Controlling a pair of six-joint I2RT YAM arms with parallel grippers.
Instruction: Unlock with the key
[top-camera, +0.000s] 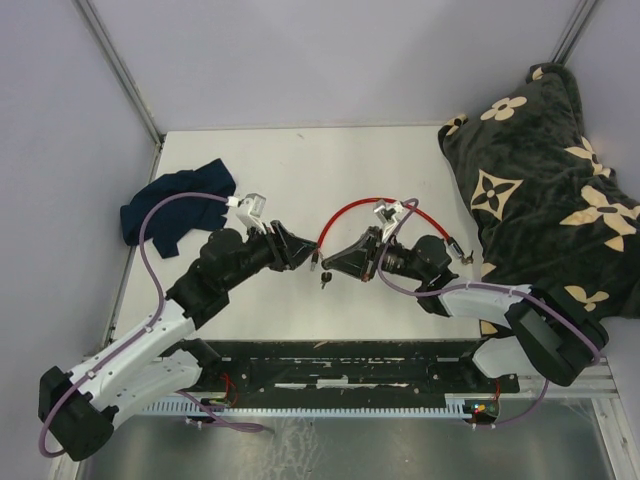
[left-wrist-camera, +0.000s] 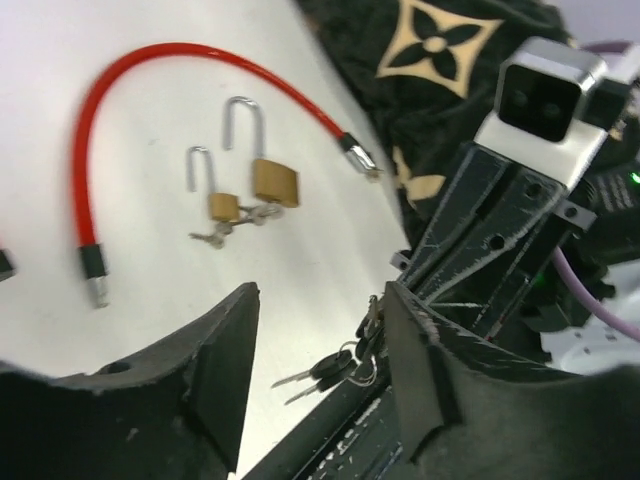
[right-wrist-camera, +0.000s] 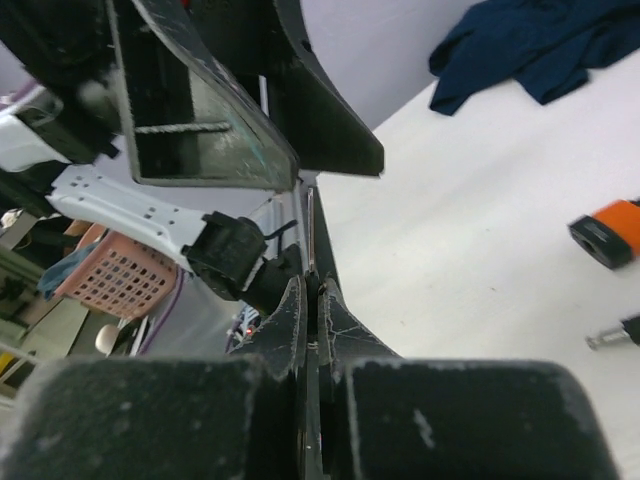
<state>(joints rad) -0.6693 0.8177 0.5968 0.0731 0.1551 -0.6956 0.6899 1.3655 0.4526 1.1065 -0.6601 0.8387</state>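
The right gripper (right-wrist-camera: 313, 290) is pressed together on the key (right-wrist-camera: 310, 230), whose thin blade shows edge-on between its fingers. The left gripper (left-wrist-camera: 320, 300) stands spread just beside it, apparently to yield the grip. The key sits above the middle of the table (top-camera: 260, 170), its long axis along the fingers and its tip toward the left edge. The padlocks (left-wrist-camera: 275, 182) lie near the middle.

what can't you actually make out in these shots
- Key in the right gripper: the right wrist view shows only a thin edge; the shut jaws cover the rest.
- Padlocks: in the top view they are hidden under the right arm; in the left wrist view the keyholes are too small to see.
- Cable: in the right wrist view it is cut off by the right edge.
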